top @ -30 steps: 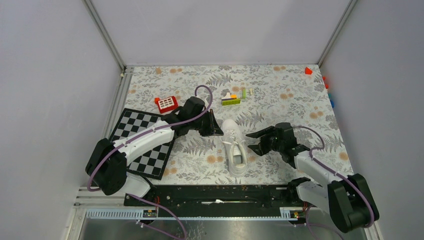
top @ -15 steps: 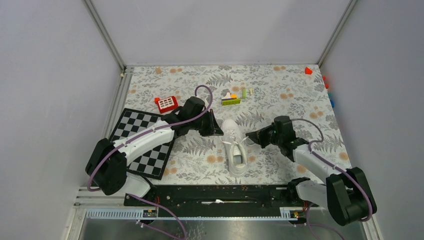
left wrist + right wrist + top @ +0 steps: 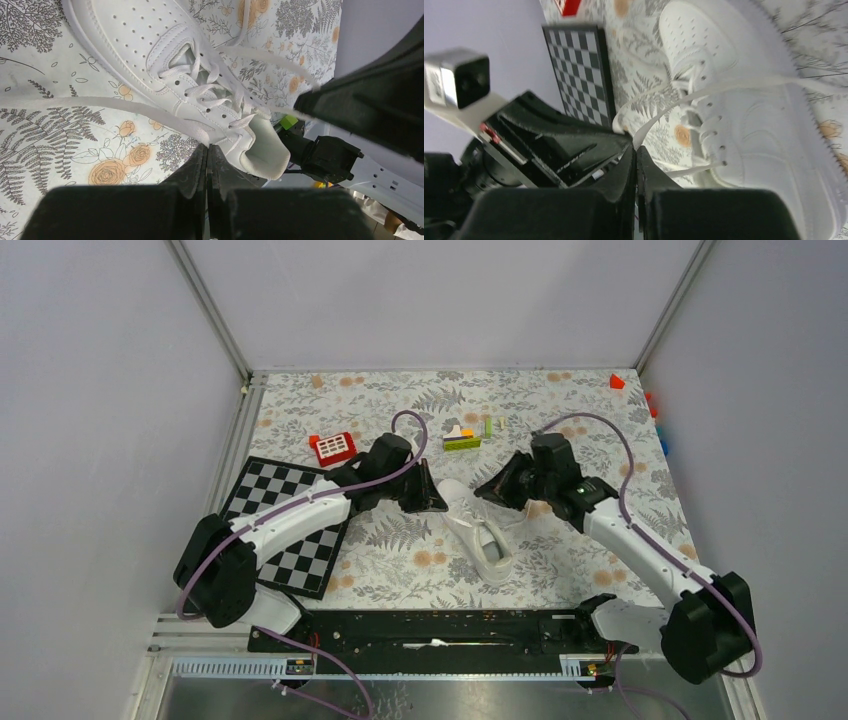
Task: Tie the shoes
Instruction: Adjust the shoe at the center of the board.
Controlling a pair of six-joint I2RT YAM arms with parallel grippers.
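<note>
Now, perforated white sneaker [image 3: 480,535], left end effector [image 3: 207,148], right end effector [image 3: 635,149], both pinching flat laces [image 3: 100,103].

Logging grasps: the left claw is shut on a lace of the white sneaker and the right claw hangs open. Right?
No: the right claw is shut too, on the other lace, as the right wrist view shows. The left claw does hold a lace of the white sneaker.

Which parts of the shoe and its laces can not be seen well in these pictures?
Top view: laces too thin to trace on the sneaker.
Left wrist view: toe cut off by the top edge.
Right wrist view: heel cut off by the bottom edge; picture blurred.
</note>
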